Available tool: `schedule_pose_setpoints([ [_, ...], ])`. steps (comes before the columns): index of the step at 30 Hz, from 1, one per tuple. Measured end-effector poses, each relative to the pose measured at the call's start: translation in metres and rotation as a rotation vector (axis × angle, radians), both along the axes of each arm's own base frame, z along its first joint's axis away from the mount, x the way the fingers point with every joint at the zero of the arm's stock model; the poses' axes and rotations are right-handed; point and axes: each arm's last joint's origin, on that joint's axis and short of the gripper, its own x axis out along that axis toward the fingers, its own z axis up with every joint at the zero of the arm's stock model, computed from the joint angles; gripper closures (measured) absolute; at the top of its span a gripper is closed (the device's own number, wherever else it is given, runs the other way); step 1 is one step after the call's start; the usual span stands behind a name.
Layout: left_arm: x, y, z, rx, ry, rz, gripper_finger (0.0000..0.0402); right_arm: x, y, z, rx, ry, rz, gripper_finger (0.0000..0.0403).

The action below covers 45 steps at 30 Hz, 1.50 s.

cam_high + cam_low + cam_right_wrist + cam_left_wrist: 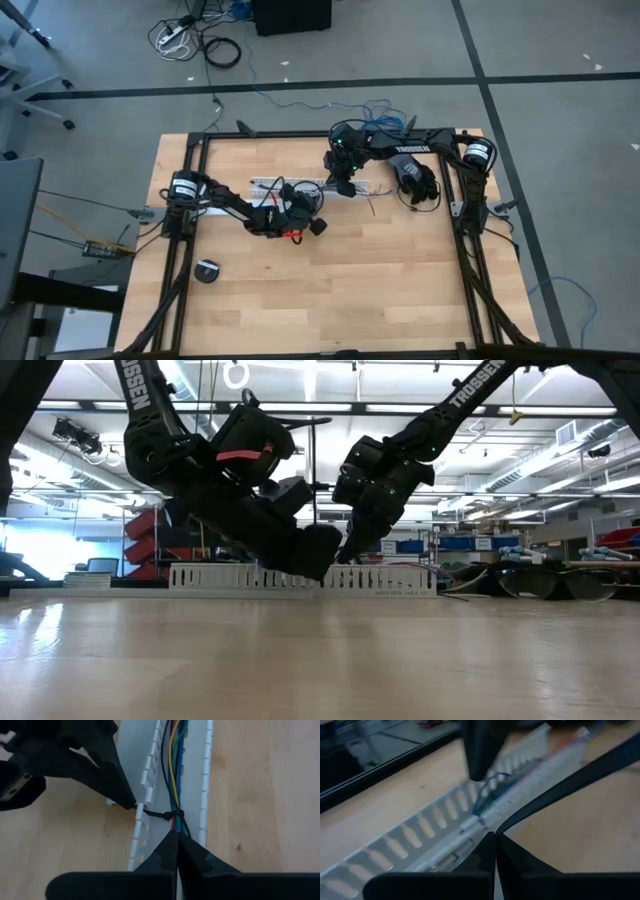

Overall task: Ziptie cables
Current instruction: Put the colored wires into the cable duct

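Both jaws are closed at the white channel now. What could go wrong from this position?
1. The ziptie is already looped around the cables inside the white channel; a hard pull by the left gripper may lift the channel.
2. The right gripper, shut and right against the bundle, could snag a wire when retreating.

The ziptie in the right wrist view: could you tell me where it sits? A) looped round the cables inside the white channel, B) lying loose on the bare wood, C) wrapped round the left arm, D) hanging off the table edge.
A: the ziptie is cinched round the cables between the walls of the white channel, its tail reaching out through a slot.
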Motion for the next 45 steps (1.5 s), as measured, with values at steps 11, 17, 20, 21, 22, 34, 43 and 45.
schedule_pose_setpoints([
  [11, 0.001, -0.01, -0.001, 0.18, 0.218, -0.246, 0.0367, -0.002, -0.004, 0.0, 0.006, 0.004, -0.011, 0.0398],
  [17, 0.0, -0.01, 0.002, 0.207, 0.257, -0.272, 0.0297, -0.003, -0.005, 0.0, 0.015, 0.01, -0.03, 0.0397],
  [20, -0.004, -0.01, 0.011, 0.214, 0.297, -0.264, 0.0264, -0.003, -0.005, -0.001, 0.017, 0.016, -0.03, 0.0397],
  [21, -0.006, -0.011, 0.017, 0.217, 0.298, -0.259, 0.0255, -0.004, -0.005, -0.001, 0.018, 0.017, -0.03, 0.0397],
  [22, -0.008, -0.011, 0.024, 0.219, 0.305, -0.254, 0.0247, -0.004, -0.005, -0.001, 0.018, 0.017, -0.03, 0.0397],
  [34, -0.054, -0.028, 0.086, 0.139, 0.424, -0.309, 0.0202, -0.006, 0.001, 0.02, -0.044, -0.004, -0.079, 0.0396],
  [43, -0.103, -0.034, 0.1, 0.062, 0.643, -0.278, 0.0204, 0.015, 0.05, 0.039, -0.091, -0.102, 0.064, 0.0396],
  [45, -0.115, -0.035, 0.098, 0.046, 0.657, -0.267, 0.0204, 0.021, 0.067, 0.039, -0.081, -0.114, 0.099, 0.0396],
])
